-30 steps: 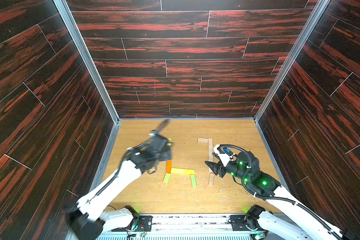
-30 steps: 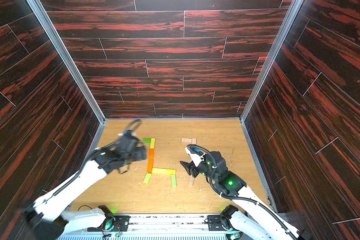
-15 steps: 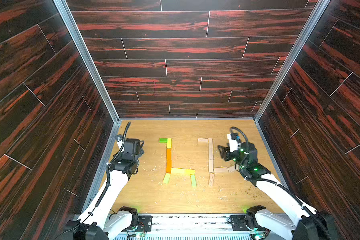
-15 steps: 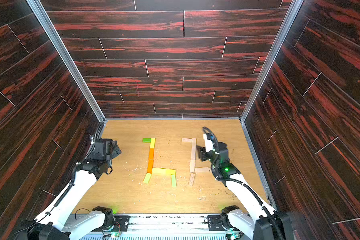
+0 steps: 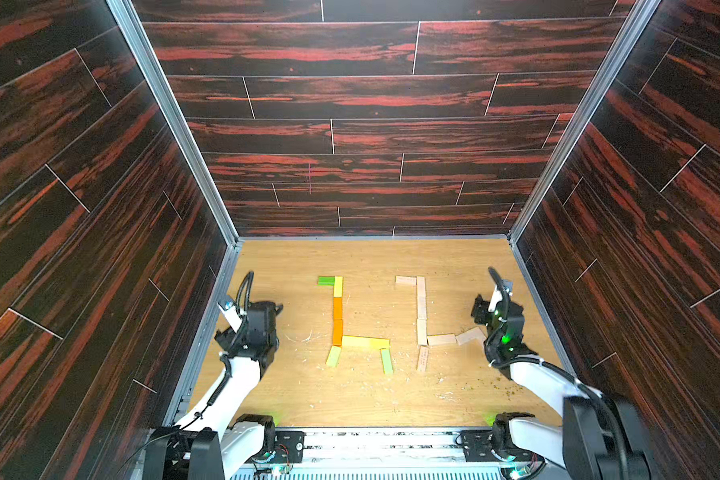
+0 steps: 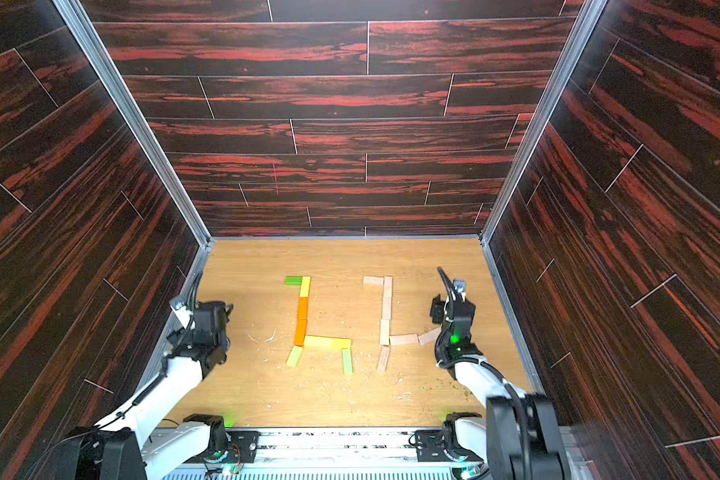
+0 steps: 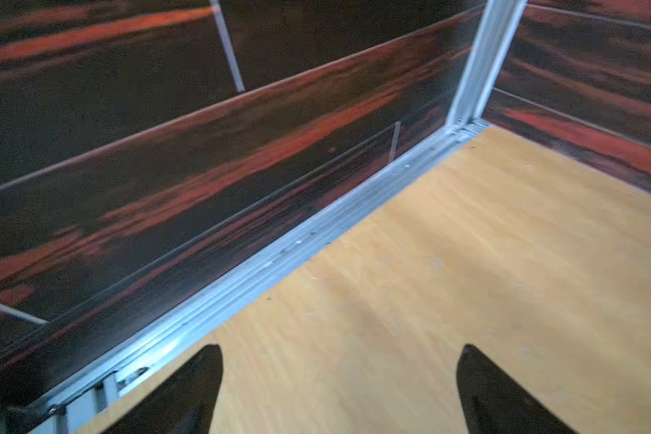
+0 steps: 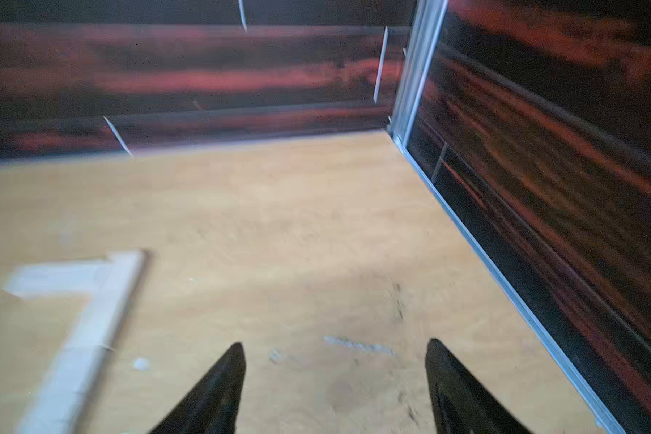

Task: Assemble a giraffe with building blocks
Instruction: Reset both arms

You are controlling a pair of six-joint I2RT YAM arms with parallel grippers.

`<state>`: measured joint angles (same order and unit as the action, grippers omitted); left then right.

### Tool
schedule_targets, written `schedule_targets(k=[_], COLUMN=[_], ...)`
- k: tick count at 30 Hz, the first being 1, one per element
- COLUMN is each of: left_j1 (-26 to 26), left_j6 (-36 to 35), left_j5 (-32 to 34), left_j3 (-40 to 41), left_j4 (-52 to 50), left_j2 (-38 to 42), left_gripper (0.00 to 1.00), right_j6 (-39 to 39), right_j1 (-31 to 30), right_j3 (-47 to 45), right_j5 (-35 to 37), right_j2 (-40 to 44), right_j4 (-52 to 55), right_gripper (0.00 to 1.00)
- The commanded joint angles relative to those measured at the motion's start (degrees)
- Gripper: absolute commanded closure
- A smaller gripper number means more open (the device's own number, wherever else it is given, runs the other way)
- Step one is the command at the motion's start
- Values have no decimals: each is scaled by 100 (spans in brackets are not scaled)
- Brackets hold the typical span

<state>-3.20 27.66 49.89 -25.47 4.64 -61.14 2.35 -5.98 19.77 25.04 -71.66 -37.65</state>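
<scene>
The light wooden bench (image 5: 350, 399) is littered with pale chips near the robot's base. At its left edge the left gripper (image 7: 341, 349) hovers beside the aluminium rail (image 7: 279, 259), black jaws spread wide and empty. The right gripper (image 8: 335, 342) hovers by the dark red-streaked right wall (image 8: 542, 150), jaws also apart with nothing between them.

Between the arms the small flat wooden building blocks (image 5: 337, 332) lie flat on the bench in two figures side by side. The painted figure starts nearest with a light green leg plank (image 5: 333, 356) and a green leg plank (image 5: 386, 360). Yellow body planks (image 5: 365, 342) lie across them, then an orange neck column (image 5: 337, 309), a yellow plank (image 5: 338, 286) and a bright green head plank (image 5: 326, 281) farthest. The plain pale figure has one leg plank (image 5: 422, 359), a body plank (image 5: 441, 339), a skewed plank (image 5: 470, 334) close to the right arm, contact unclear, a neck column (image 5: 421, 309) and a head plank (image 5: 405, 280).
</scene>
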Motion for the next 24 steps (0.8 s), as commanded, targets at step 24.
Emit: schedule_targets(k=[24], left_j1=[158], left_j6=[-1953], left_j5=[-2064], left_j3=[770], left_j4=[4604], left_j2=[-1814], left_gripper=[0], right_j6=[97], right_j1=[660], right_j3=[-377], right_j5=[-902], right_j2=[-1861], right_j4=[-3243], right_gripper=[14])
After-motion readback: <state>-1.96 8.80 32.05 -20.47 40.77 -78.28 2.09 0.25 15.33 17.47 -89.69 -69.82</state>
